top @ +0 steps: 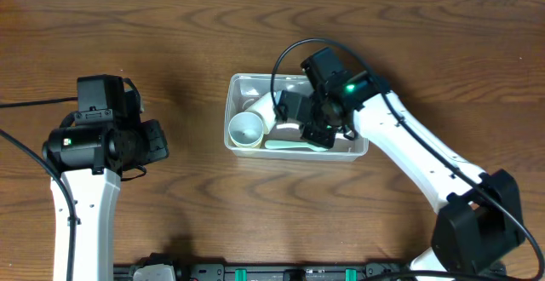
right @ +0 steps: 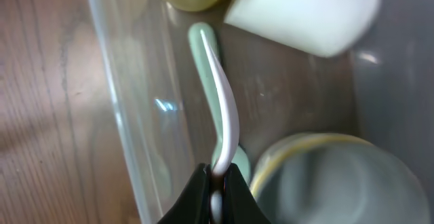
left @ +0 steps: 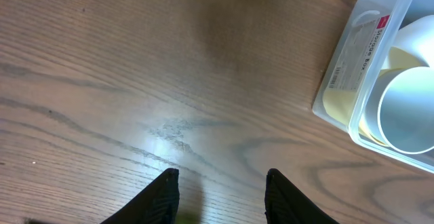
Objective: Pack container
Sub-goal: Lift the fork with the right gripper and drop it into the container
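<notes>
Two grippers: right gripper [right: 217,176] pinches white spoon [right: 228,115] inside container [top: 232,111], hugging its long wall; left gripper [left: 220,183] spread apart over counter [left: 102,81], beside container's end.

The left arm [top: 83,204] is showing a long white shell link, running back from a bulky black wrist housing behind the left gripper [top: 156,140], whose two fingers [left: 165,197] are looking matte black and tapered. A thin black cable [top: 34,103] is trailing away from that housing. The right arm [top: 421,157] is wearing the same white shell, ending far from the right gripper [top: 317,133] in a black joint block [top: 481,226]. Another black cable is arching just behind that gripper, where a small green light [top: 348,87] is glowing. Its fingers [right: 194,198] are showing black and wedge-shaped.
</notes>
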Controlling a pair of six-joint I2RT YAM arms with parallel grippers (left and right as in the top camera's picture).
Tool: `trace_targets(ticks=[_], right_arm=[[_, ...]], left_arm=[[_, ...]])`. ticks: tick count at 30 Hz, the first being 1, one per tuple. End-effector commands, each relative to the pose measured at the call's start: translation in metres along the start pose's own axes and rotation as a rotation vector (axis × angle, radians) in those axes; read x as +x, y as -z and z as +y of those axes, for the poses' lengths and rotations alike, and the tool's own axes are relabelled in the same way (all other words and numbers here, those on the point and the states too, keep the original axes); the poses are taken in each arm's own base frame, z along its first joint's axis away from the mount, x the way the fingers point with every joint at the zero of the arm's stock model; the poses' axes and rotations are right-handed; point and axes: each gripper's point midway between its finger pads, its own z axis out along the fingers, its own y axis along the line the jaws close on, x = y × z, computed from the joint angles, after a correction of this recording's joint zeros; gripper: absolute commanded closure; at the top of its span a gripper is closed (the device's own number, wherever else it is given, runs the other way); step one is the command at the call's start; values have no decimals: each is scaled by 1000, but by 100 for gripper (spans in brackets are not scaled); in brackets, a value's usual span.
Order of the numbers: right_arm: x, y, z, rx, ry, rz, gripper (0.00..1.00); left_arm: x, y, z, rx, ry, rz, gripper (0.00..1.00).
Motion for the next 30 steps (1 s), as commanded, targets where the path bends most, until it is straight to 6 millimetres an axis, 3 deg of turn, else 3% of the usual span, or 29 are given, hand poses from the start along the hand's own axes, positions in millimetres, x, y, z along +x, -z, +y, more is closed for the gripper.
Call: trace_targets(ticks=[1,6,9,12,18,22,26,30], right_arm=[[-8,-3,9,-29,38,-11,92],[-8,-3,9,-30,37,-10,64],[-8,-3,9,-31,34,-8,61],[-10,-3,1,4,-61,-14,66],[2,14,-44,271,-425,10,78],[6,54,-62,448,-572,-47,78],[11,101,-64,541,-795,-168,86],[40,125,-55,545,-1082,-199,90]], left_arm=[[0,0,-1,8,-1,6,58],[0,0,-1,8,-1,6,58],[0,0,-1,8,-1,6,58],[0,0,-1,8,-1,6,58],[0,0,-1,8,-1,6,58],[0,0,-1,8,-1,6,58],[0,0,-1,8,-1,6,58],[0,0,-1,8,-1,6,58]])
